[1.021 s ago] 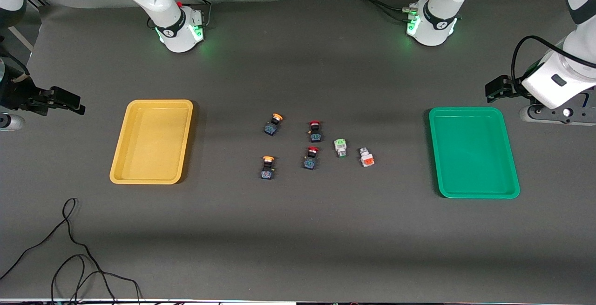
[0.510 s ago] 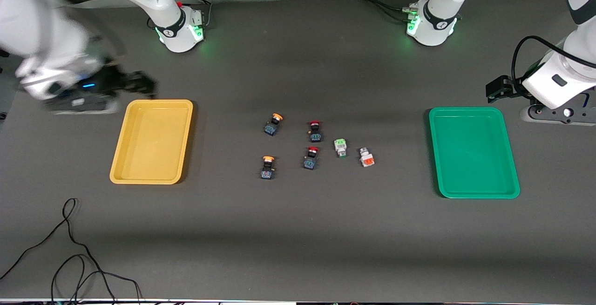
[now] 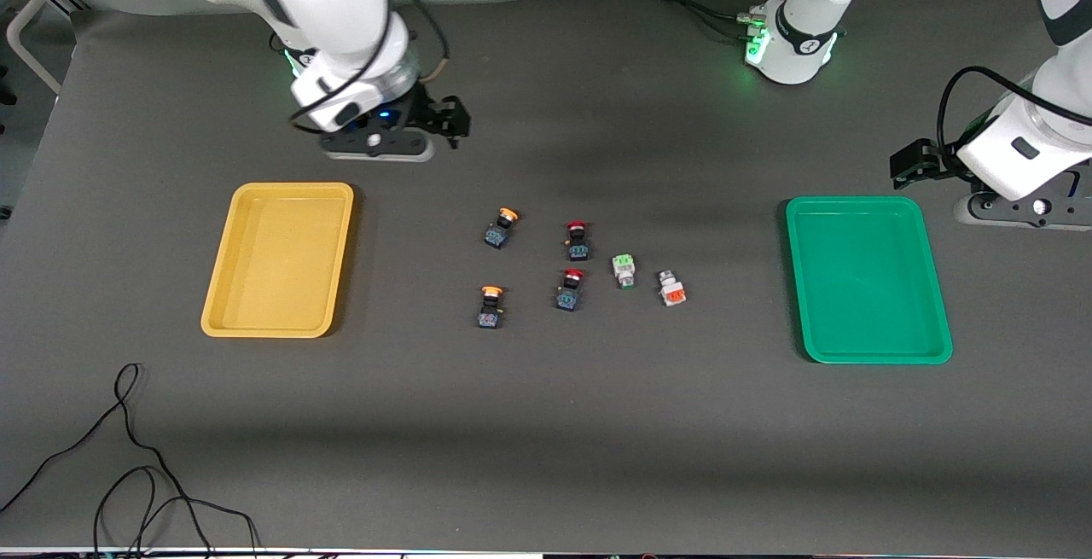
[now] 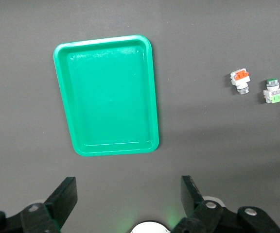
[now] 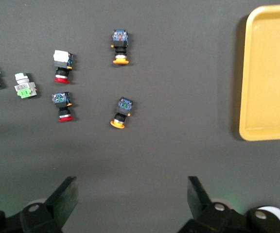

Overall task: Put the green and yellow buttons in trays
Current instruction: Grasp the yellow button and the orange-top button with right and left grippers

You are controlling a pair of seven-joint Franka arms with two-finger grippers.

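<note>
clock laid flat on the table: twelve at the arm bases, six at the front camera, centre on the cluster of buttons.

- right pincer (image 3: 439,119): mine, fingers spread wide, nothing in them; over bare table (image 3: 546,439) at about eleven.
- yellow button, farther one (image 3: 503,226): on its side, first pick by my judgement since it lies closest under me.
- yellow button, nearer one (image 3: 490,305): at six of the first, apart from it.
- red buttons (image 3: 577,239): two, just toward three of the yellow pair; not wanted. i should come straight down, close across the dark body and keep my fingers off these.
- green-faced button (image 3: 624,270) and orange-faced button (image 3: 670,288): white, at three to four.
- yellow tray (image 3: 290,188): at nine, empty.
- green tray (image 3: 853,200): at three, empty.
- left pincer (image 3: 909,162): spread, empty, waits over table at two.
</note>
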